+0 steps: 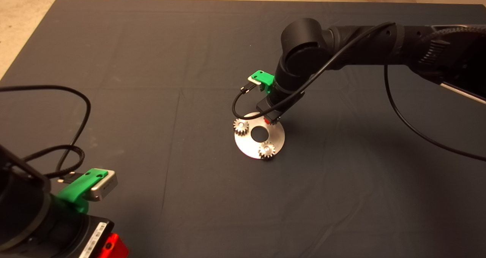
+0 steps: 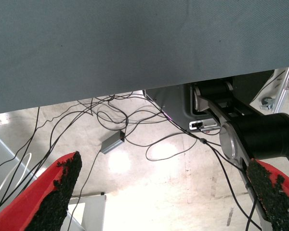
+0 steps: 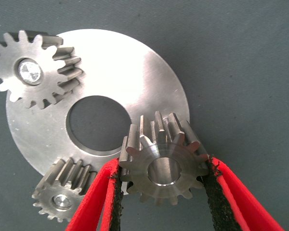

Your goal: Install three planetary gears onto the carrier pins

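Two planetary gears sit seated on carrier pins of the disc, near the mat's centre. The right gripper clamps the third gear above the disc's rim; its pin is hidden. The left gripper waits, fingers apart, at the mat's near left corner.

Mat open all round disc; right gripper crowds far rim.
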Tool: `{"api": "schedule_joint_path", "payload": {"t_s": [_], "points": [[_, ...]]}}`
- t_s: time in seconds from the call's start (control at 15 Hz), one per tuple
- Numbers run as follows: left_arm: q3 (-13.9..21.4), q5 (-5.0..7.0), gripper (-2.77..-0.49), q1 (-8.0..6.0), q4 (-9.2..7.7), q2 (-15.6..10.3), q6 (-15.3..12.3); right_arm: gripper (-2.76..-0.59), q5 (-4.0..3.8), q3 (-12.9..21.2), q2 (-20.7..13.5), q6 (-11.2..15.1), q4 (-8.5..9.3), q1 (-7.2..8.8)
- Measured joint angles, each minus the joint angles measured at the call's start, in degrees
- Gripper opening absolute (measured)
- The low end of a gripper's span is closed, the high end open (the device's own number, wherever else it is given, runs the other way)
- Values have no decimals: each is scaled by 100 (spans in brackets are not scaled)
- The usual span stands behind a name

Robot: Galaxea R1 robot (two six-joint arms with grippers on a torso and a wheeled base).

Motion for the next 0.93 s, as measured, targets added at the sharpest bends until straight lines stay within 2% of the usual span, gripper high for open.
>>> {"api": "schedule_joint_path", "payload": {"t_s": [0.27,0.47,0.93], "points": [[0,0,-80,0,-2,0,1,-233,0,-1,-11,1,-40,-6],[0,-2,-80,0,-5,0,1,-233,2,-151,-11,1,-44,-83],[0,0,-80,13,-16,0,9,-233,24,-218,-11,0,-46,-83]]}}
